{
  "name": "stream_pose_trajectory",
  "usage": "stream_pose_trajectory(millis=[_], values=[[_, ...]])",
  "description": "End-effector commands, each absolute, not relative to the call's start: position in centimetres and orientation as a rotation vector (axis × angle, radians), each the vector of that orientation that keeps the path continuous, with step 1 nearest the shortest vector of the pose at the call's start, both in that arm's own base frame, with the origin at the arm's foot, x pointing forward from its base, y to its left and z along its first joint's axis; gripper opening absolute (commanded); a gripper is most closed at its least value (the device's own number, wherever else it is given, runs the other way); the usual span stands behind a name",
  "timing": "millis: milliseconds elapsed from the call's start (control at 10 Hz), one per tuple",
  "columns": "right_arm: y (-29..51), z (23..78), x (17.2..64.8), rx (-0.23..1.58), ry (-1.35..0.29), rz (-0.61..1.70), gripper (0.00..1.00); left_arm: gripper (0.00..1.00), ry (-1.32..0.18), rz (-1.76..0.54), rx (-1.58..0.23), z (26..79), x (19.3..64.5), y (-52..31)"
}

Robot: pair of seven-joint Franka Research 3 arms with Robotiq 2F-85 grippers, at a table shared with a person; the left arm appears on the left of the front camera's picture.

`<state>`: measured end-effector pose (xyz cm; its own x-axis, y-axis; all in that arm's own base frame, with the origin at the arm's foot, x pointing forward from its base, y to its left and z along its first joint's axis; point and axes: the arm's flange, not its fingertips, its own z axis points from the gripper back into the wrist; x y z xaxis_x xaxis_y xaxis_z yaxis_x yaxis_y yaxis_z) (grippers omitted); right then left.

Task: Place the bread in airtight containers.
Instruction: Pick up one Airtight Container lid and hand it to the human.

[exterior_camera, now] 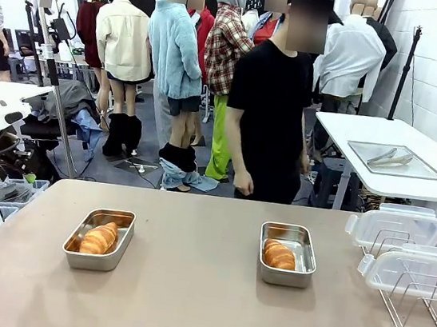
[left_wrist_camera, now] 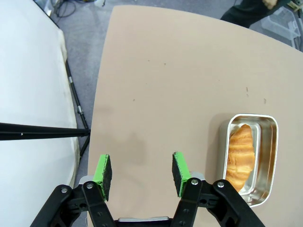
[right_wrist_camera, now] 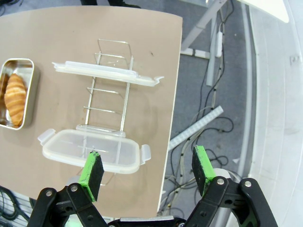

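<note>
in each steel pan lies one glossy, ridged, golden-brown croissant.

The front camera is looking low across the table toward the person. Each wrist camera is looking steeply down from high up: the left one is sharing the left pan with it, the right one the right pan and wire rack.

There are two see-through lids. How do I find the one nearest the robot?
Look at the big tan table and go to its right end, where a wire rack stands. Two clear plastic lids rest on it. Yours is the front lid, nearer the robot's edge of the table than the back lid.
</note>
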<state>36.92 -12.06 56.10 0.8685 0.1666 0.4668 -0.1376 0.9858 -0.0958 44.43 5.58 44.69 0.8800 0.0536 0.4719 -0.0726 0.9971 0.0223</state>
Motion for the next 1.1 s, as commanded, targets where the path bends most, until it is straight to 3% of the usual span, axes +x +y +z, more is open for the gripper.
stream_pose_trajectory(millis=[0,1000], values=[[-11.83,55.86,36.78,-0.052,-0.49,0.145,0.93,0.67,-0.492,0.078,0.053,44.78,44.5,5.53],[-11.83,55.86,36.78,-0.052,-0.49,0.145,0.93,0.67,-0.492,0.078,0.053,44.78,44.5,5.53]])
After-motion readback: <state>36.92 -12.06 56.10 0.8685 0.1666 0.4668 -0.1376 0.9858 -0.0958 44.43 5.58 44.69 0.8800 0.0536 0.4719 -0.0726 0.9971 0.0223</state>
